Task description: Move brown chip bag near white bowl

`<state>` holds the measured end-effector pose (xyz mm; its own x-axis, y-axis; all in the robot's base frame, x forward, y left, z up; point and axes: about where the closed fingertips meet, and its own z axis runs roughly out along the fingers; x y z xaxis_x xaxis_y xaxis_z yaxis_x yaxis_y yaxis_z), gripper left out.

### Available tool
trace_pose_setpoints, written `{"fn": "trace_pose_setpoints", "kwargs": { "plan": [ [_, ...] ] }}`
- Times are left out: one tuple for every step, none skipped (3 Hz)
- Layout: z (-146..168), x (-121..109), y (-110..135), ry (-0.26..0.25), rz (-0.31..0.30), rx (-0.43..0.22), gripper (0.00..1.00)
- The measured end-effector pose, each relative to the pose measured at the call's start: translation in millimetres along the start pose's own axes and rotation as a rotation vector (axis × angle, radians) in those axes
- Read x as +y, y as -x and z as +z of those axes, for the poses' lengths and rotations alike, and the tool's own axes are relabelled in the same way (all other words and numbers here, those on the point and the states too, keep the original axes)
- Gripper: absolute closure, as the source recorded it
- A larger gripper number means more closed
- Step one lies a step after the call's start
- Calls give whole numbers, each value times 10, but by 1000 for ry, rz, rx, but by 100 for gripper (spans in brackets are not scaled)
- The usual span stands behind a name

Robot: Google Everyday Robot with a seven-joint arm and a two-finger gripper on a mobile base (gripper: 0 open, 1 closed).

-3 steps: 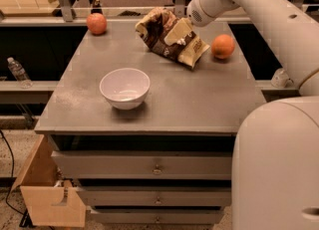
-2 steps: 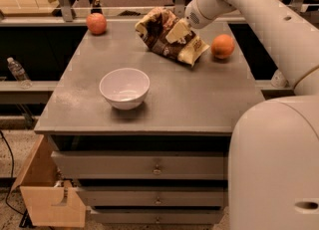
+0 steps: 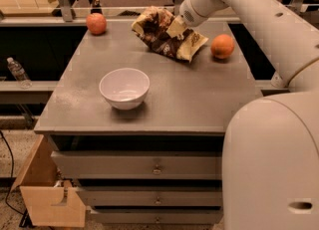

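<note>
The brown chip bag lies crumpled at the back middle of the grey table, its left end raised a little. My gripper comes in from the upper right and is pressed into the top of the bag, shut on it. The white bowl stands upright and empty at the front left of the table, well apart from the bag.
An orange fruit sits just right of the bag. A reddish fruit sits at the back left corner. My arm and white body fill the right side. A water bottle stands on a lower ledge at left.
My arm has shifted slightly to the left. The bag has shifted slightly left with the gripper. The bowl and both fruits have not moved.
</note>
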<state>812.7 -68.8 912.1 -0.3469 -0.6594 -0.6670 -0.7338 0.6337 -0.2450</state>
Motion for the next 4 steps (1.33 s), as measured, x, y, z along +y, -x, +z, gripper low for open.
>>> {"fn": "trace_pose_setpoints", "kwargs": {
  "plan": [
    [-184,85,239,-23,-53,13,100],
    [-405,194,442,-31,-78,24,100],
    [-592,316,462,-11,-32,55,100],
    [-759,465,302,26,58,106,100]
  ]
}}
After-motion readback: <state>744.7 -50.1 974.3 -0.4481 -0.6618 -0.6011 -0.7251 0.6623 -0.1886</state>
